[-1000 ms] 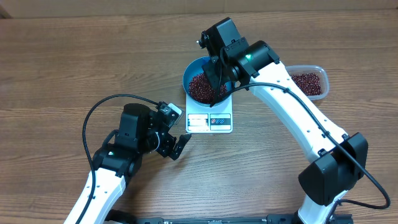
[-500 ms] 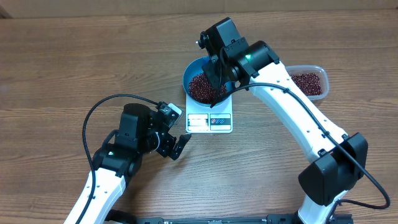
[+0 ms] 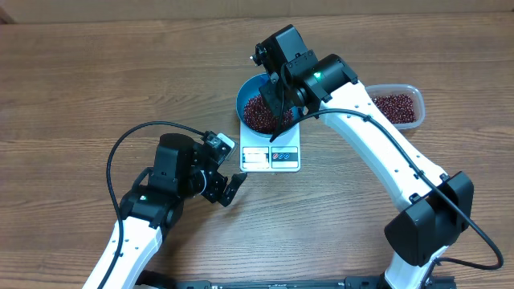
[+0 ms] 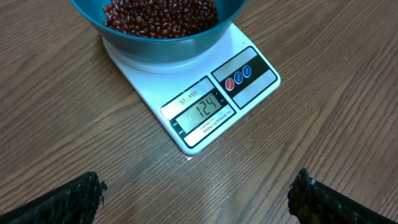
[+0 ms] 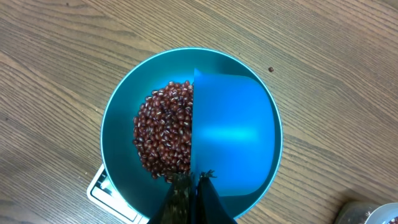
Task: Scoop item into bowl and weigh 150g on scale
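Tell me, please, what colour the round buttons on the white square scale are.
One red, two blue buttons; clearest in the left wrist view.

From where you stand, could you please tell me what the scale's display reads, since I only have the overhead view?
Observer: In the left wrist view, the scale shows 124, with the bowl standing on it.
Operator: Thank you; what is the right arm holding?
Observer: The right gripper is shut on a blue scoop, which looks empty above the bowl; the beans lie to its left.
Operator: Has anything spilled?
Observer: One small dark speck, perhaps a bean, lies on the table beyond the bowl.
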Motion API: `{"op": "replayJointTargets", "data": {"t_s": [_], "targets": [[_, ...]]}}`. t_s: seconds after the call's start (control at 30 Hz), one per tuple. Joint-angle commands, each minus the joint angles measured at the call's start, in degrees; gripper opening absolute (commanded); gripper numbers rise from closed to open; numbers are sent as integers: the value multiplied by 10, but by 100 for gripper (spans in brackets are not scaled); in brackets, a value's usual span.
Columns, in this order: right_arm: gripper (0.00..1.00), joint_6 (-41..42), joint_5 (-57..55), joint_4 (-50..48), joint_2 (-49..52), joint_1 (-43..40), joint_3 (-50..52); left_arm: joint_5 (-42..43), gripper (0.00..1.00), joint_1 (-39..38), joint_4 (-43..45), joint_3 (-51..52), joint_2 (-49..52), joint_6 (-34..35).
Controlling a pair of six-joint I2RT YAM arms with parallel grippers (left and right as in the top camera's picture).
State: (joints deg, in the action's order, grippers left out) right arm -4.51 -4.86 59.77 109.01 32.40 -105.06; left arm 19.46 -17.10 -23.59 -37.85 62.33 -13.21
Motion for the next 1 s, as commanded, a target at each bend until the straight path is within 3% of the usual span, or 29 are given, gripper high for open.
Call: {"op": "replayJointTargets", "data": {"t_s": [0.0,0.97], "targets": [[4,0,15,-1,-25,0,-19,-2,100,4,1,3,3,10],[4,-29,-11,-1,-25,-2,-19,-2,100,4,1,3,3,10]]}}
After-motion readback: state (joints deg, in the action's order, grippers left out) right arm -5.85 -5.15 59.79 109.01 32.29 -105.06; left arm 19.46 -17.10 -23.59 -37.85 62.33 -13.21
